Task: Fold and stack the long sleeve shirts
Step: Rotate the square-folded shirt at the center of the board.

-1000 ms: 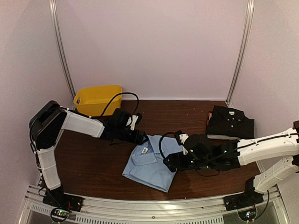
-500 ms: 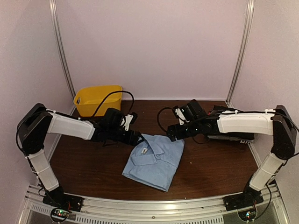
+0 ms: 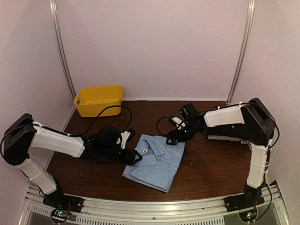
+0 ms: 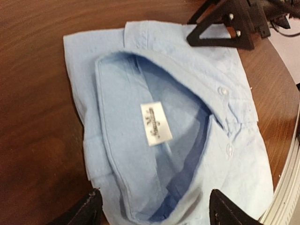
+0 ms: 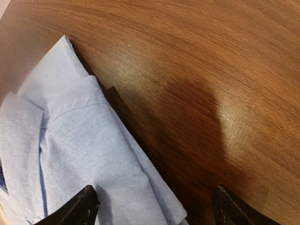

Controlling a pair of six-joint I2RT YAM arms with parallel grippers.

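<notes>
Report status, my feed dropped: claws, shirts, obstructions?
Left claw open at collar of folded light blue button-up shirt. Right claw open over its far edge. Neither gripping. Yellow plastic bin well clear, far left corner.

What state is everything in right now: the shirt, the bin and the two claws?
light blue shirt, folded, lying flat, collar facing up.
yellow bin, upright, nothing visible inside.
left claw, open, straddling the shirt's collar end, holding nothing.
right claw, open, over the shirt's far corner, holding nothing.
</notes>
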